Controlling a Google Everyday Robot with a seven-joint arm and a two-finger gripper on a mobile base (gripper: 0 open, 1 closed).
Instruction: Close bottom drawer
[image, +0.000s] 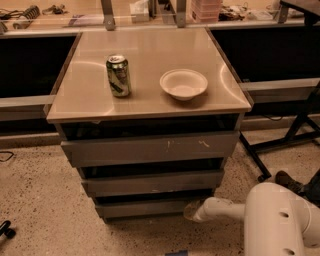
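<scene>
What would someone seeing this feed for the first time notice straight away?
A green can and a white bowl stand apart on the tan cabinet top, can to the left. At lower right, the robot's white arm reaches in low over the floor, with its gripper at the right end of the bottom drawer front.
</scene>
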